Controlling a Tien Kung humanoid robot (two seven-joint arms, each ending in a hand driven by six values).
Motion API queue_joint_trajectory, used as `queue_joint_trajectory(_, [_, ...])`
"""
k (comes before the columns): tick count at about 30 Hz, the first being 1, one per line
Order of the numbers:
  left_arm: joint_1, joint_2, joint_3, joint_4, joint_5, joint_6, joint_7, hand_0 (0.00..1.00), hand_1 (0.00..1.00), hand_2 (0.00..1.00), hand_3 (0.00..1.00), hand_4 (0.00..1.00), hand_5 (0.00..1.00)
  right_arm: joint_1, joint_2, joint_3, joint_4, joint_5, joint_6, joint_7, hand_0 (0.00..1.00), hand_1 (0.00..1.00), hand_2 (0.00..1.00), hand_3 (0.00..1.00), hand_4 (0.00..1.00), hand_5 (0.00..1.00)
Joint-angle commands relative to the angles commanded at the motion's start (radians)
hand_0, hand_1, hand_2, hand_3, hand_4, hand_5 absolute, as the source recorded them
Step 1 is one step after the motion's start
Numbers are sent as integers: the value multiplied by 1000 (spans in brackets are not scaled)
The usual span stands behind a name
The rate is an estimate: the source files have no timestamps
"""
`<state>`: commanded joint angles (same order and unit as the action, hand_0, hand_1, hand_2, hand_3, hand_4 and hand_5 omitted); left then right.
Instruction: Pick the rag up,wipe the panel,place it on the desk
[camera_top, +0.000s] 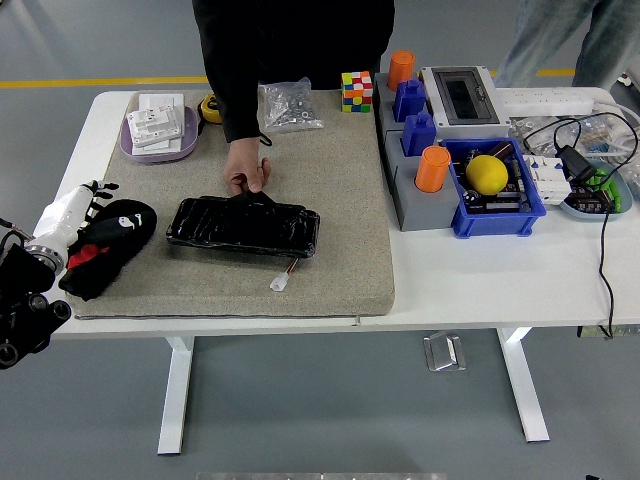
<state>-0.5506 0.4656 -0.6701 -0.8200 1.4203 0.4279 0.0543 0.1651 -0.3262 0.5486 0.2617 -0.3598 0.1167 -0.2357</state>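
The rag (112, 240) is a black cloth with a white mark and a red patch, lying at the left edge of the beige mat (330, 200). My left hand (88, 205) comes in from the lower left on a white wrist and lies at the rag's left side, white against black. The panel (243, 226) is a glossy black slab in the middle of the mat, with a short wire and a white plug (280, 283) at its front. A person's hand (246, 170) presses on the panel's far edge.
At the back of the mat are a purple dish with white parts (158, 128), a bag of screws (288, 105) and a colour cube (357, 90). On the right stand a grey block with blue and orange pieces (420, 160), a blue bin with a yellow ball (487, 175) and cables (580, 160).
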Motion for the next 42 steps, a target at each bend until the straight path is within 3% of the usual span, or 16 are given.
queue_joint_trajectory(9, [21, 40, -88, -116, 71, -16, 47, 553, 726, 811, 847, 998, 814, 0, -2, 7, -3, -3, -1, -2, 778, 639, 715, 653, 998, 540])
queue_joint_trajectory(15, [66, 70, -198, -226, 38, -21, 54, 546, 714, 794, 841, 998, 791, -3, 0, 11, -3, -4, -1, -3, 778, 638, 715, 653, 998, 540])
queue_joint_trajectory(23, [117, 123, -323, -401, -47, -3, 22, 533, 699, 774, 834, 998, 751, -11, 3, 18, -4, -5, -1, -2, 778, 638, 714, 652, 998, 540])
queue_joint_trajectory(34, [161, 157, -379, -490, -208, 0, -14, 521, 677, 757, 820, 998, 724, -13, 11, 14, -3, -7, -5, -3, 781, 638, 715, 653, 998, 541])
queue_joint_trajectory(42, [177, 180, -407, -556, -198, -4, -5, 520, 675, 754, 820, 998, 713, -7, 16, 6, -2, -14, -6, -7, 780, 638, 715, 652, 998, 542])
